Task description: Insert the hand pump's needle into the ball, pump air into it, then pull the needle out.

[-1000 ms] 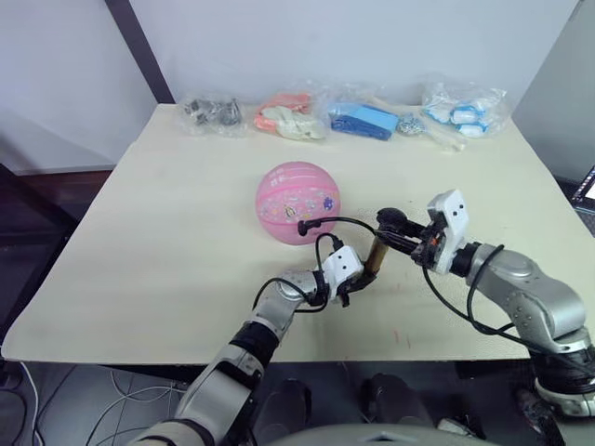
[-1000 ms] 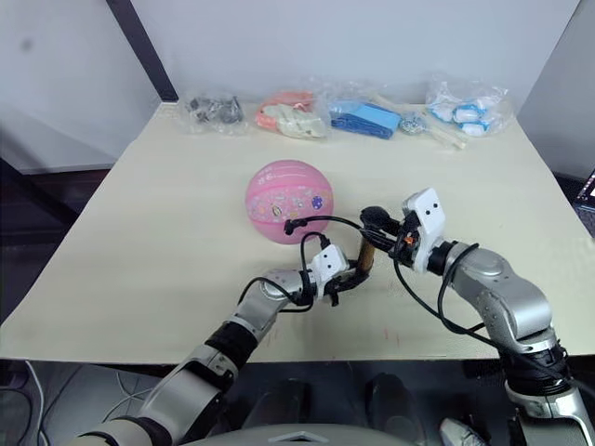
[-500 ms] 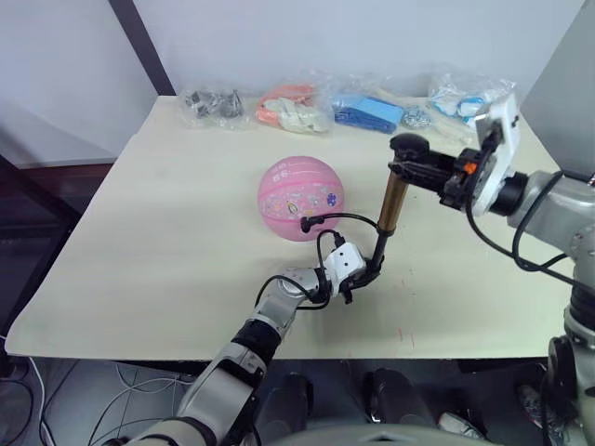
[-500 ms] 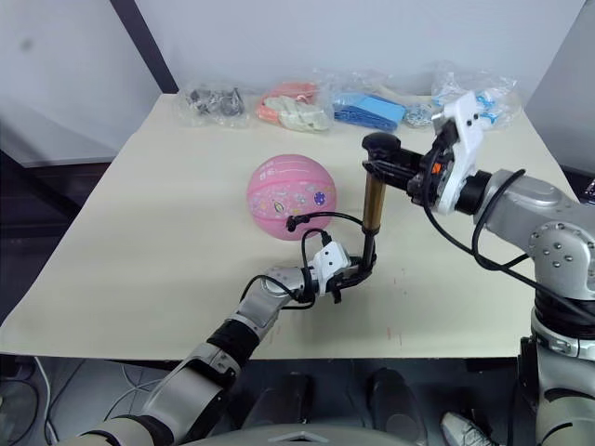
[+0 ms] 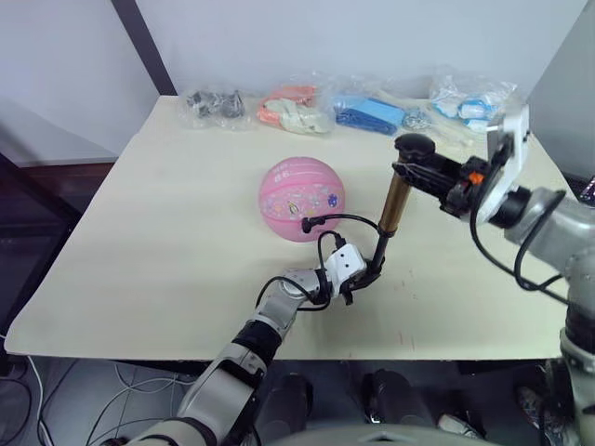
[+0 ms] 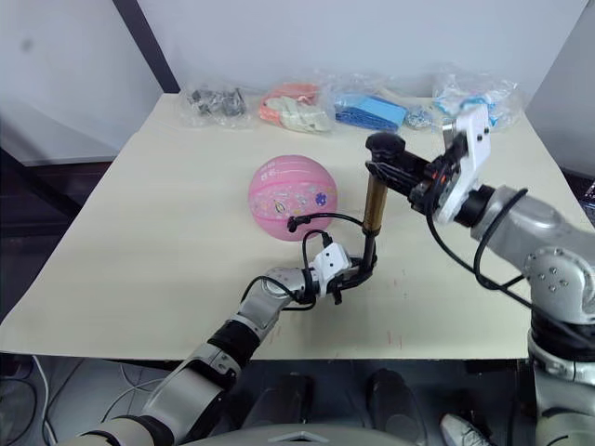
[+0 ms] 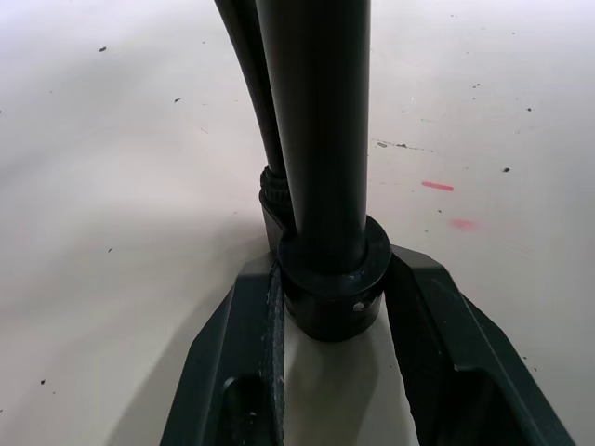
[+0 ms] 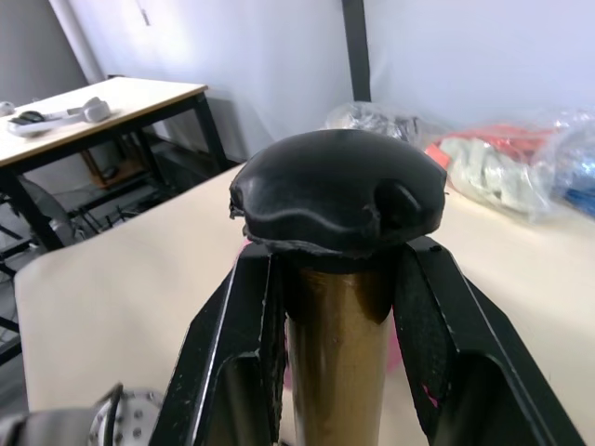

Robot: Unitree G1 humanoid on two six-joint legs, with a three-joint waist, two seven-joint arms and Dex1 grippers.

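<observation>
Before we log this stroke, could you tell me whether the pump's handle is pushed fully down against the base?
No: the right pincer holds the pump well above the base, a black rod exposed down to the left pincer.

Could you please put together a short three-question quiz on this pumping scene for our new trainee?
1. True or false: the hose's needle end meets the pink ball.
2. The right gripper is shut on which part of the hand pump? A) the foot B) the top, just under the black cap C) the hose
3. Fill in: the left gripper holds the pump's ____ end against the table.

Key: 1 true; the black fitting sits at the ball's near side. 2 B; the right wrist view shows both fingers beside the gold barrel under the cap. 3 bottom.
</observation>
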